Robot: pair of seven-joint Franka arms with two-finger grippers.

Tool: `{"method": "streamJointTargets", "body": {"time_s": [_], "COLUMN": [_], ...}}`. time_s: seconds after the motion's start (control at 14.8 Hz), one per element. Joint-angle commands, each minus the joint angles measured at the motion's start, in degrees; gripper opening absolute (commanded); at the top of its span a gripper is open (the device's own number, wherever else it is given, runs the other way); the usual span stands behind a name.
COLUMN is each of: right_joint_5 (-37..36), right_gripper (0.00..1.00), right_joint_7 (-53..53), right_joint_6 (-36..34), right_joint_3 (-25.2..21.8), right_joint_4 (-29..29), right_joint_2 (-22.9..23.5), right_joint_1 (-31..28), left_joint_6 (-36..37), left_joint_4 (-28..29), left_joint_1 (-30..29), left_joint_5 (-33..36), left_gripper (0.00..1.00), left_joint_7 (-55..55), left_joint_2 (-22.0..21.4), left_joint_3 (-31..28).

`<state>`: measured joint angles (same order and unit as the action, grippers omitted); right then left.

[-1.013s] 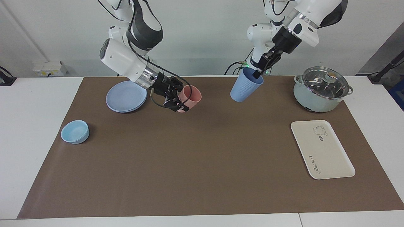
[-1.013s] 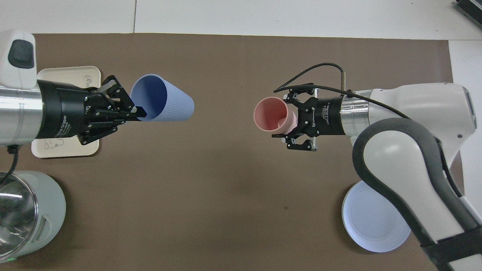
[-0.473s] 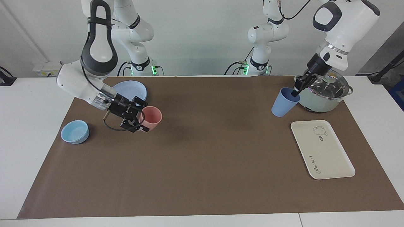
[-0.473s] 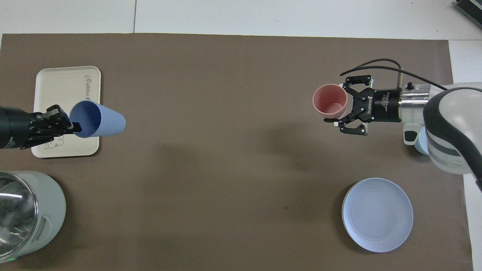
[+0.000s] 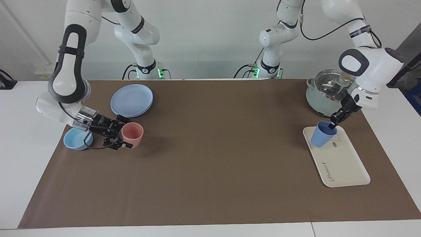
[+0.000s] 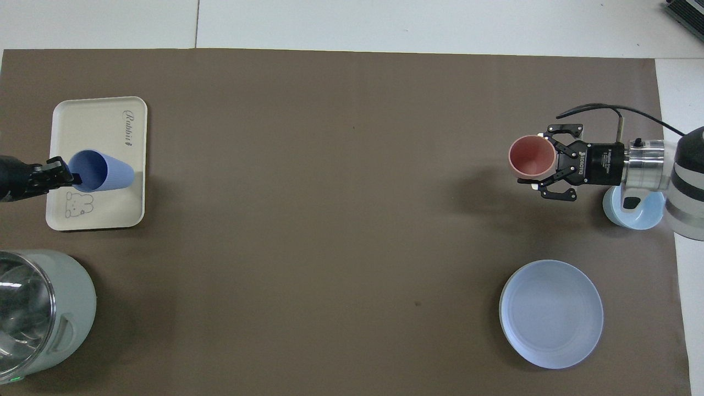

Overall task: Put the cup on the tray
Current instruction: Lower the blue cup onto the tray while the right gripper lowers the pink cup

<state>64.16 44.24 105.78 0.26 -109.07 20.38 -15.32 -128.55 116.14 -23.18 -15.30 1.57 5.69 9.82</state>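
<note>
The cup [image 5: 323,134], light, stiff plastic at frame right, tilts over the tray [image 5: 345,168], not yet touching, the left gripper [image 5: 333,125] fingers clamped on its rim.

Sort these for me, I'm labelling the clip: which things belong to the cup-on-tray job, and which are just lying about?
Job:
blue cup, tilted over the tray
tray
left gripper, shut on the blue cup's rim

Lying about:
pink cup, in the right gripper
bowl
plate
pot

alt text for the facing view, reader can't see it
The left pincer holds the blue cup by its rim, tilted, over the cream tray. The right pincer grips a pink cup beside a light-blue bowl.
</note>
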Motion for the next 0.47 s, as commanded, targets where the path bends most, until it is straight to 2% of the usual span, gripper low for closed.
{"method": "streamJointTargets", "body": {"time_s": [0.0,0.14,0.41], "right_joint_5": [2.02,2.28,5.7], "right_gripper": [0.0,0.0,0.0], "right_joint_7": [-5.73,-6.35,-7.67], "right_joint_6": [-2.68,-3.12,-3.99], "right_joint_3": [0.79,0.88,0.88], "right_joint_4": [2.9,4.39,4.84], "right_joint_2": [4.92,6.68,7.92], "right_joint_1": [-2.16,-2.78,-2.87], "left_joint_6": [-2.13,-3.99,-4.52], "left_joint_4": [2.06,5.75,6.29], "left_joint_1": [-2.74,-2.75,-2.75], "left_joint_5": [1.24,1.06,0.97], "left_gripper": [0.0,0.0,0.0], "left_joint_7": [3.86,3.87,3.96], "left_joint_2": [-0.33,-1.12,-1.39], "left_joint_3": [0.73,0.9,0.91]}}
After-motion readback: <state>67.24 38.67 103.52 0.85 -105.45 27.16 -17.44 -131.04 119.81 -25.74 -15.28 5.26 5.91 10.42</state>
